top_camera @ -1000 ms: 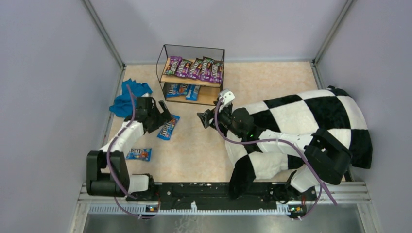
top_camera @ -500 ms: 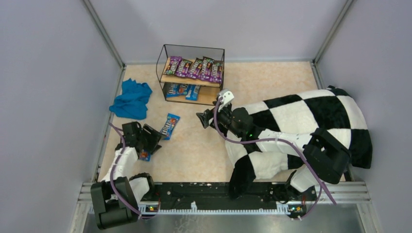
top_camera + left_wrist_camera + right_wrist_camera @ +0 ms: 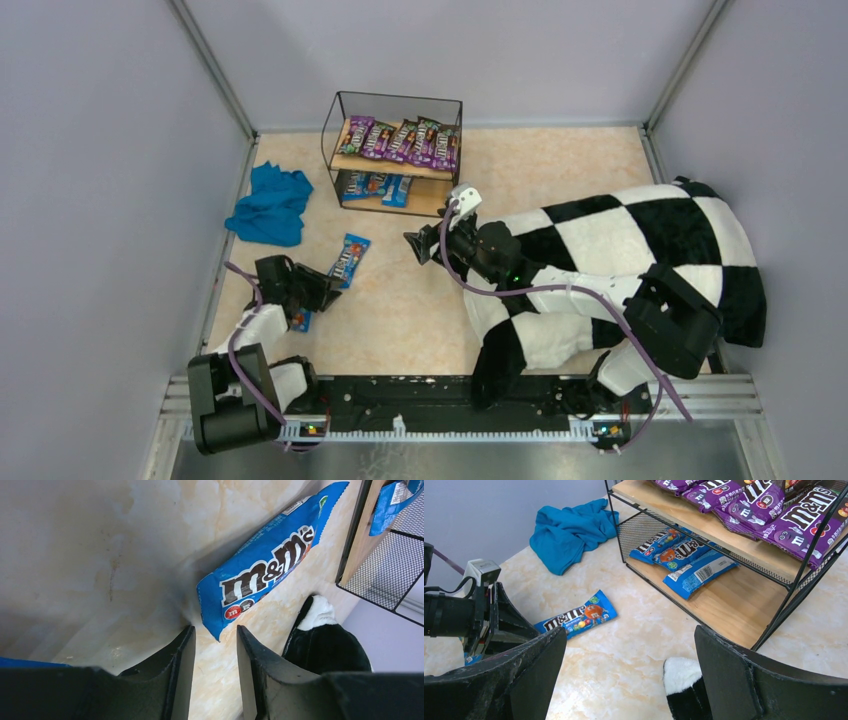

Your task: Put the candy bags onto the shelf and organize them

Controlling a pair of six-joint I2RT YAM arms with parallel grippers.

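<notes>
A small shelf [image 3: 440, 197] of thin black wire, with two pale wooden boards as tiers, stands at the far side of a beige, marble-patterned tabletop [image 3: 560, 170]. Glossy purple packets [image 3: 400, 140] lie overlapping in a row across the upper board. A few blue packets [image 3: 372, 186] lie flat on the left part of the lower board, whose right part is bare wood.

A loose blue packet [image 3: 347, 260], flat and rectangular with crimped, saw-toothed ends and a brown-and-white logo, lies on the tabletop in front of the shelf's left end. The left gripper [image 3: 325, 292] sits low just beside it on the near left, its smooth black fingers pointing toward the packet. In the left wrist view its jaws stand a narrow gap apart, with bare tabletop between them, pinching nothing. A second blue packet [image 3: 299, 321] lies partly under this gripper, only an edge of it showing.

The right gripper [image 3: 415, 248] hovers in front of the shelf's right half. Its broad, matte black jaws are spread wide and hold nothing. A soft pillow [image 3: 640, 230] in large black and white checks lies beneath the right arm, and one plush corner of it lies on the tabletop below that gripper. A crumpled teal cloth [image 3: 270, 205] lies in folds to the left of the shelf, close to the left wall and well apart from the right gripper only.
</notes>
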